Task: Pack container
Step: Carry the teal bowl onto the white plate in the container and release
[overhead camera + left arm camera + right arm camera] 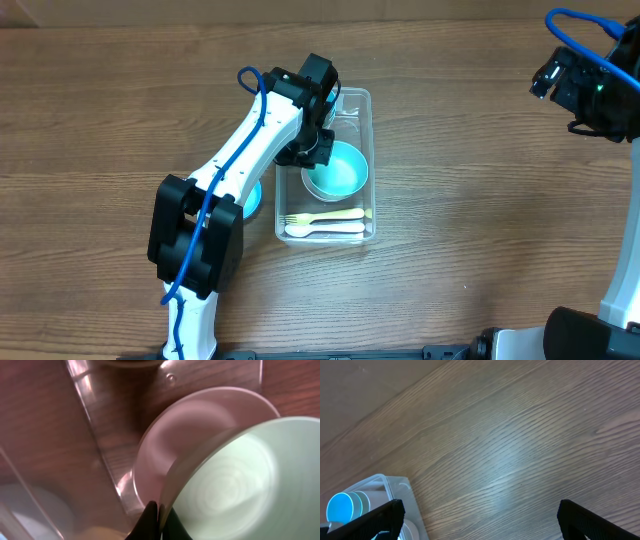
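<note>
- Container (355, 105): clear plastic tub, set upright on the table (480, 200) a little left of its middle; part-filled.
- Teal bowl (340, 172): within the container, at its middle, mouth upward. It is tilted in the left wrist view, so it is judged not yet fully seated.
- Pale dish (165, 435): within the container, partly under the teal bowl. It is seen in the left wrist and overhead views, and its kind cannot be told.
- Fork (325, 216) and spoon (325, 230): laid side by side across the container's near end, just beside the teal bowl.
- Left gripper (161, 519): reached into the container, fingers clenched on the teal bowl's rim.
- Second teal bowl (252, 196): on the table just outside the container's left wall, half hidden under the left arm.
- Right gripper (480, 517): well apart from the container, toward the far right; fingers spread wide, nothing held.
- Step in hand, as judged: the teal bowl is being placed in the container.
- Next move, as judged: the bowl is to be lowered until settled, the rim let go, and the fingers lifted straight out clear of the container's wall. The second teal bowl is then to be fetched.
</note>
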Tool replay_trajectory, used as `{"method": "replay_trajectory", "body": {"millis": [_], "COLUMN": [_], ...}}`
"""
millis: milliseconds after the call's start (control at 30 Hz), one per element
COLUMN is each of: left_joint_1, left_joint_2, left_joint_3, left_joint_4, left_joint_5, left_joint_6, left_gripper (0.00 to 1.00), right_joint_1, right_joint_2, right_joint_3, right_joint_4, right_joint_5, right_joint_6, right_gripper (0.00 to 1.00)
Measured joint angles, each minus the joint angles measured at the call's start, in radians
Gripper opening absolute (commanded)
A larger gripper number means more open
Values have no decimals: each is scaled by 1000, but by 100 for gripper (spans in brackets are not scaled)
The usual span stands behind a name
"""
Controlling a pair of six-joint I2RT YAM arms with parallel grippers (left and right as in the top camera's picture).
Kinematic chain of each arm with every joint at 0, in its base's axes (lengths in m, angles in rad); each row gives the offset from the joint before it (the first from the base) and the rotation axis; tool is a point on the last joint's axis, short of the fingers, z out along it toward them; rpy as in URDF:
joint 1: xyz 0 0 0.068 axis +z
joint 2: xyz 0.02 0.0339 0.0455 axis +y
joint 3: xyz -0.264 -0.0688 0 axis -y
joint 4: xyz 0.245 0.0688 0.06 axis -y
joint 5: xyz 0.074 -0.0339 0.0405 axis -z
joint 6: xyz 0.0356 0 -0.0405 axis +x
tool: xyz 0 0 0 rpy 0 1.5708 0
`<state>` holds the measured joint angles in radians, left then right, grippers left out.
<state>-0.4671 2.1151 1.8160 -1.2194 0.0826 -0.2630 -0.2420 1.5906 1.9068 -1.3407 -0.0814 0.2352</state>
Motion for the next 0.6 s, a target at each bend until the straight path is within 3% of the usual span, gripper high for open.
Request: {"method": "replay_trajectory", "body": {"millis": [267,333,367,433,500,600], "left_joint_1": [0,0,0,0,3,18], "left_joint_2": [0,0,0,-11,-59,-193], "left_joint_3": [-1,-1,-1,-2,-2,-2], "left_joint_4": [24,24,24,24,23,-17], "left_joint_5": [-57,-58,-58,-60,-61,-66], "left_joint_6": [2,4,5,8,11,12], "left_gripper": [4,13,24,31,34,31], "right_joint_1": [0,0,0,0,0,0], "right_joint_2": [0,0,0,0,0,0], "right_joint_3": [0,0,0,0,0,0], "right_joint_4": [0,0,0,0,0,0], "right_joint_5": [0,0,0,0,0,0], "right_joint_6": [0,0,0,0,1,0], "right_gripper": [100,100,100,100,100,100]}}
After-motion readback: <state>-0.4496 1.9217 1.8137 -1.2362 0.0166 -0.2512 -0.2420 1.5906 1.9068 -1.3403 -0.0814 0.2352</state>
